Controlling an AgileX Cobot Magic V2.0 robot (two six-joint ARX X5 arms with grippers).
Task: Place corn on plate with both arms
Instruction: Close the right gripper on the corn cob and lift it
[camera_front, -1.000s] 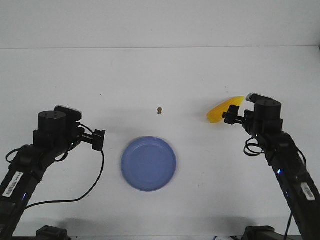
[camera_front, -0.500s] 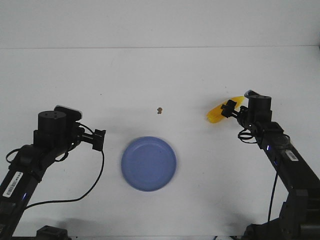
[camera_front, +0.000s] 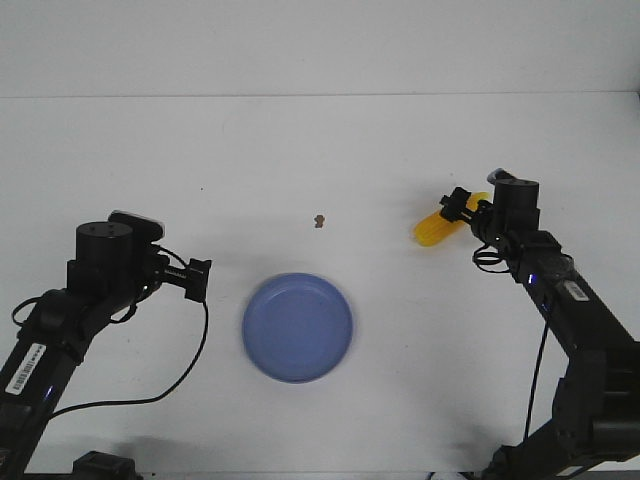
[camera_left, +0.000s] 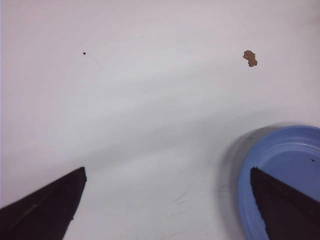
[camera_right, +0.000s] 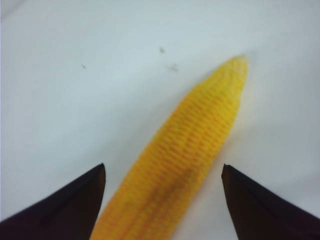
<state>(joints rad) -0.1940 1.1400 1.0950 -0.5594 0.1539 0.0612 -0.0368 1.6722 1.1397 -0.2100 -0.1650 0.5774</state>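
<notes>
The yellow corn (camera_front: 436, 228) lies on the white table at the right; in the right wrist view the corn (camera_right: 185, 155) runs between the two open fingers, with a gap on each side. My right gripper (camera_front: 458, 205) is open over the corn's middle. The blue plate (camera_front: 297, 326) sits at the front middle; its rim (camera_left: 250, 200) shows in the left wrist view. My left gripper (camera_front: 198, 279) is open and empty, just left of the plate, one fingertip (camera_left: 280, 200) over the plate's rim.
A small brown speck (camera_front: 318, 220) lies on the table behind the plate, also in the left wrist view (camera_left: 250, 58). The table's far edge (camera_front: 320, 96) meets a white wall.
My right arm has reached forward and lowered, bringing its open gripper over the corn's middle. The corn, plate and left arm have not moved.
</notes>
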